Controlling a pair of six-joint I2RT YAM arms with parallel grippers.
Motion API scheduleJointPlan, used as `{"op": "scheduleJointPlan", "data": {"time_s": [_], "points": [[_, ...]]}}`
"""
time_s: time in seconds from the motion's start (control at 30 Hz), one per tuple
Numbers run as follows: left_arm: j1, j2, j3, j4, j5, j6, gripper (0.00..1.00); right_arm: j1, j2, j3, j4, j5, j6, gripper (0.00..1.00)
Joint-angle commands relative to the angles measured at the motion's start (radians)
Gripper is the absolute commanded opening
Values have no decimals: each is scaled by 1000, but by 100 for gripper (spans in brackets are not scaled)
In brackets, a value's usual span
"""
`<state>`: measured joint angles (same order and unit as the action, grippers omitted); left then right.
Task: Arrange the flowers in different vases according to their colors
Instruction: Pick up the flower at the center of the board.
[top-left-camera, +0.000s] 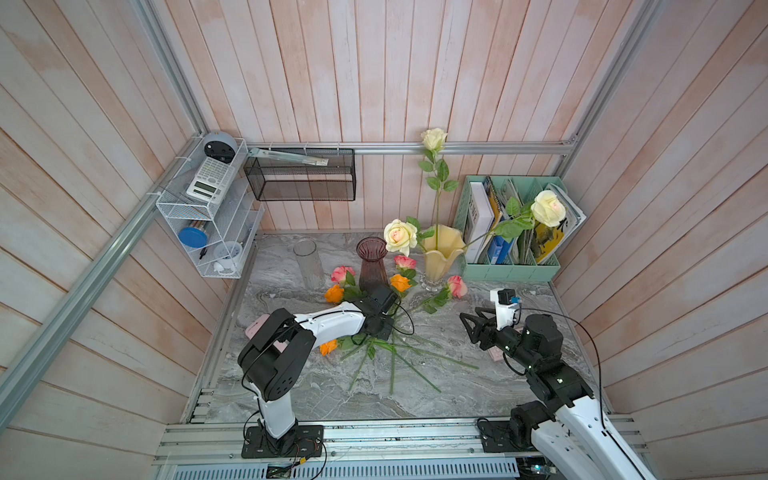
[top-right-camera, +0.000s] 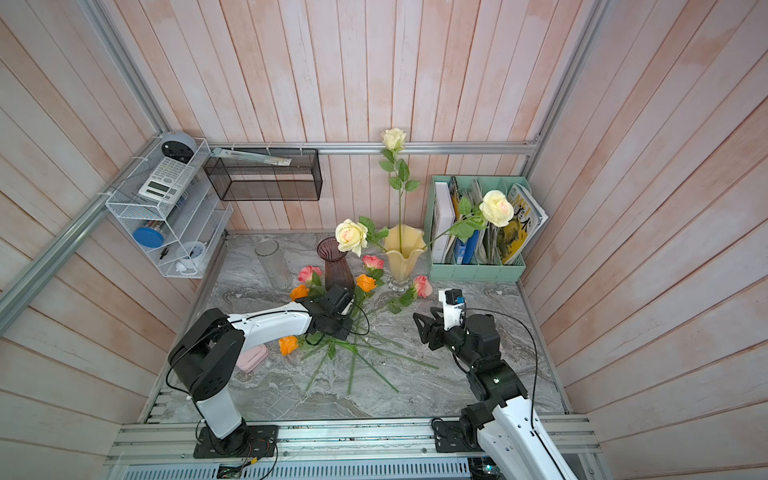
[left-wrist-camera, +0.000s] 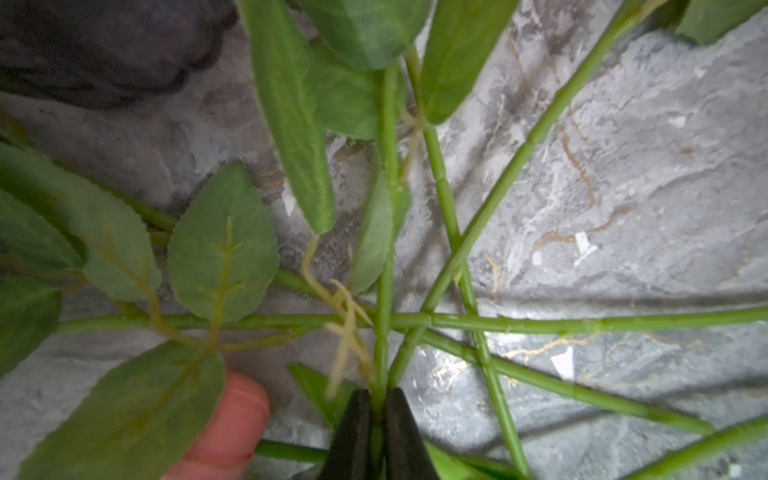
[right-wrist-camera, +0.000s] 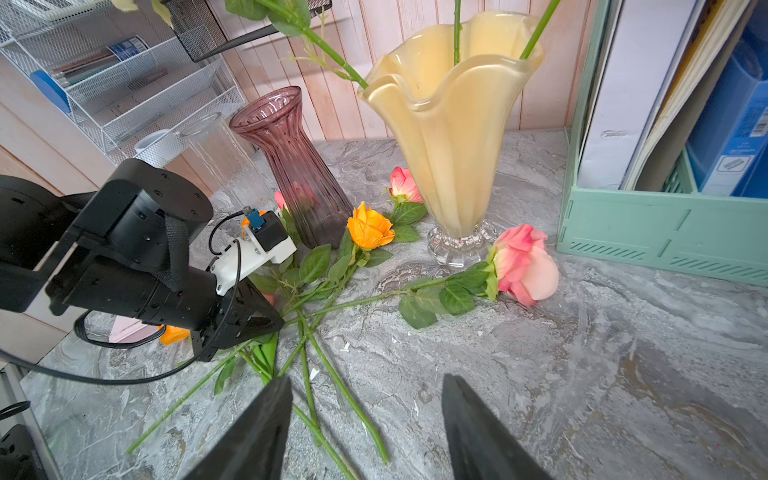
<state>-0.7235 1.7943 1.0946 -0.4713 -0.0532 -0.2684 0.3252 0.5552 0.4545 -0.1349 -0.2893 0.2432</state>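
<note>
Left wrist: left fingers (left-wrist-camera: 353, 440) pinching a green stem (left-wrist-camera: 381, 353), arm stretched low | right fingers (right-wrist-camera: 257, 432) spread, hovering

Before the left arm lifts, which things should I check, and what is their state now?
1. Left pincer shut on a green stem: ok.
2. Colour of its bloom: cannot tell.
3. Held stem free from the other stems: not ok, several cross it.
4. Purple vase upright, empty: ok.
5. Right pincer open, apart from the stems: ok.

Purple vase (right-wrist-camera: 291, 166) glossy ribbed glass, tbl (right-wrist-camera: 582, 374) stone-look.
</note>
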Motion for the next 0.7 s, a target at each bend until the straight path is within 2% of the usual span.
{"op": "scheduleJointPlan", "data": {"time_s": [0.0, 0.43, 0.67], "points": [[10, -9, 17, 14, 11, 8, 10, 6, -7, -11, 18, -13, 11, 63], [9, -170, -21, 0, 55, -6, 9, 6, -9, -10, 15, -12, 10, 63], [10, -409, -107, -62, 82, -60, 5, 5, -12, -7, 10, -9, 7, 63]]}}
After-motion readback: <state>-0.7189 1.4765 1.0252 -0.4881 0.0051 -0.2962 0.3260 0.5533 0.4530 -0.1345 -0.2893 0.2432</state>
